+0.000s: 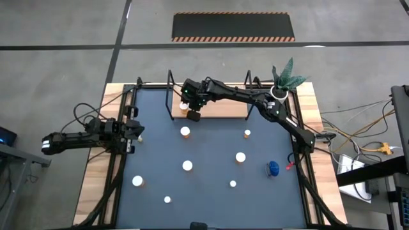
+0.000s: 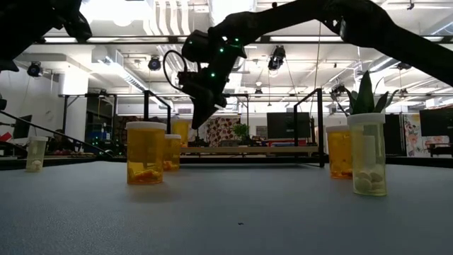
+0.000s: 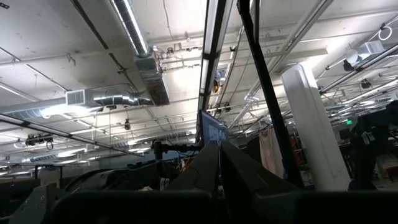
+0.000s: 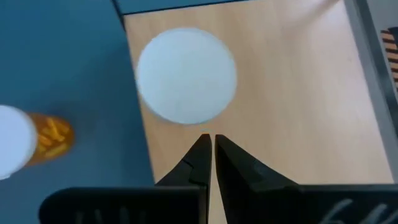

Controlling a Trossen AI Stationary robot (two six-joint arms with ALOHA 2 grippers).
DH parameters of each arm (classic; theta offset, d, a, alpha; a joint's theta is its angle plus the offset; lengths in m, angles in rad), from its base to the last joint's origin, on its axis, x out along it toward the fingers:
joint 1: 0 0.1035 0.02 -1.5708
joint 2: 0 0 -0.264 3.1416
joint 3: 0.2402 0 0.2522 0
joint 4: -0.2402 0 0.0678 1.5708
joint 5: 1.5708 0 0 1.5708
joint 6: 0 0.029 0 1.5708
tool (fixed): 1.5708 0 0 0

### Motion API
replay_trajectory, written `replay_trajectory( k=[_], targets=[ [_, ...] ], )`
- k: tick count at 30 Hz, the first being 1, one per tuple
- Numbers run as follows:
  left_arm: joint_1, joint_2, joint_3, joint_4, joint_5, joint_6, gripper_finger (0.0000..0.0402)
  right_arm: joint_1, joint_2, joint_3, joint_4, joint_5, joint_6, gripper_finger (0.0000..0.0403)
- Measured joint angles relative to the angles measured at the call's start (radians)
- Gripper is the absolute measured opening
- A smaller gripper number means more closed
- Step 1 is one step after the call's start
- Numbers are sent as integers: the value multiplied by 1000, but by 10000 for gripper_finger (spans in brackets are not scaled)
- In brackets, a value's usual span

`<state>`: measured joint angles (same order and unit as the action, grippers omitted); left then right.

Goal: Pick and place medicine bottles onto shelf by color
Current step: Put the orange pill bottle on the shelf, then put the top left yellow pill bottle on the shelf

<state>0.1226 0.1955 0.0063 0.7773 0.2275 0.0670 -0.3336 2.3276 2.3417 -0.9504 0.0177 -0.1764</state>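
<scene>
I am looking down on the right gripper [image 1: 193, 115], which is hovering over the left end of the shelf [image 1: 220, 109] at the far side of the dark-blue mat [image 1: 211, 191]. Its fingers are pressed together with nothing between them, as the right wrist view shows [image 4: 208, 144]. Just ahead of those fingertips a white-capped bottle [image 4: 186, 74] is standing upright on the light wood, right at the shelf's corner, apart from the fingers. In the overhead view that bottle [image 1: 183, 107] is sitting just beside the gripper.

The left gripper [image 1: 135, 130] is waiting at the left edge of the mat, fingers closed and empty, pointing up toward the ceiling in its own wrist view.

The other bottles are standing scattered across the mat: one [image 1: 185, 131] near the shelf's front, one [image 1: 247, 133] to its right, two [image 1: 187, 165] [image 1: 240, 156] in the middle, and three [image 1: 137, 181] [image 1: 167, 199] [image 1: 233, 184] along the near side. The blue bottle [image 1: 273, 168] is lying near the right edge. A potted plant [image 1: 281, 86] is standing at the far right corner.
</scene>
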Motion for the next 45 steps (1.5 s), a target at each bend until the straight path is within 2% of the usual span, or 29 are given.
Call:
replay_trajectory(
  k=[5,17,25,33,39,45],
  targets=[
    [0,-1,0,0,0,0,0,2,0,0,78,-76,17,13],
    [0,-2,0,1,0,0,0,9,0,-5,84,-77,34,13],
    [0,-2,0,1,0,-2,0,39,-98,-6,-60,-63,9,13],
    [0,0,0,20,0,-7,0,178,-210,-29,-201,-59,1,13],
    [0,0,0,26,0,-10,0,297,-360,-199,-156,-58,43,13],
    [0,0,0,27,0,-62,0,412,-588,-532,76,-10,124,13]
  ],
)
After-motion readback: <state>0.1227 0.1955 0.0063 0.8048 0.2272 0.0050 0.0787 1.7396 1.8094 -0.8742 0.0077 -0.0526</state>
